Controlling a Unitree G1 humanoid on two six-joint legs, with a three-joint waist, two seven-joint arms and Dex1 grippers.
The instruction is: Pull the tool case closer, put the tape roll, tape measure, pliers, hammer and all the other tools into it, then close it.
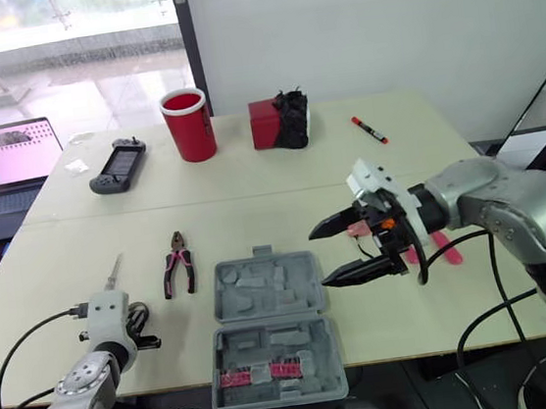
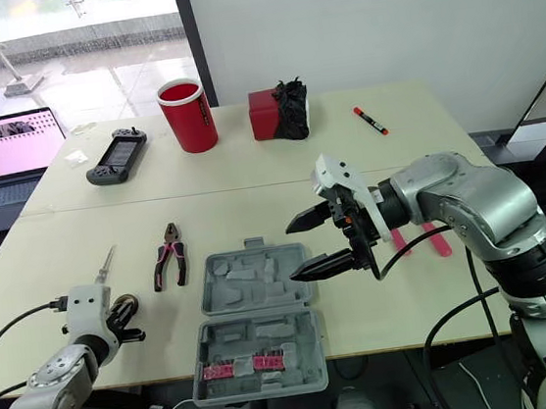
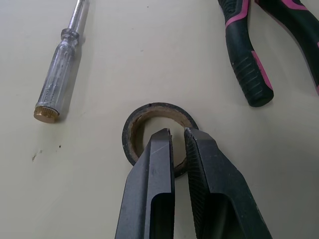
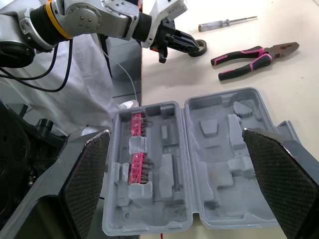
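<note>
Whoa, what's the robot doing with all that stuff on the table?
It's packing tools into a gray tool case, which lies open near the front edge of the table with only some pink bits inside. The right gripper hovers open beside the case, holding nothing. The left gripper is down at the black tape roll, which lies flat on the table. The pliers and a screwdriver lie nearby, not yet packed.
</note>
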